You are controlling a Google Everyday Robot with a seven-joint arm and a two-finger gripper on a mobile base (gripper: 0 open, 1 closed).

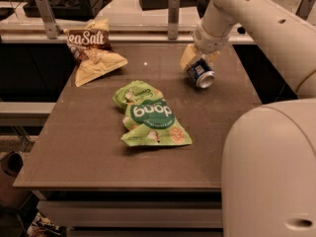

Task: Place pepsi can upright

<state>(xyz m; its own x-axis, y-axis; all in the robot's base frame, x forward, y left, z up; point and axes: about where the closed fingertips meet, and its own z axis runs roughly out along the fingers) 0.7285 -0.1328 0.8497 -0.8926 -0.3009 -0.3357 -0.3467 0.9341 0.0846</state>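
Pepsi can (pixel 202 76) tilted at tip of hand (pixel 195 65), touching it; grip: cannot tell.

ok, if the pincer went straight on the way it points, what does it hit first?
The can. The pincer points down at it near the table's far right side and looks to be touching it, though depth is unclear. Right under the tilted can is the table.
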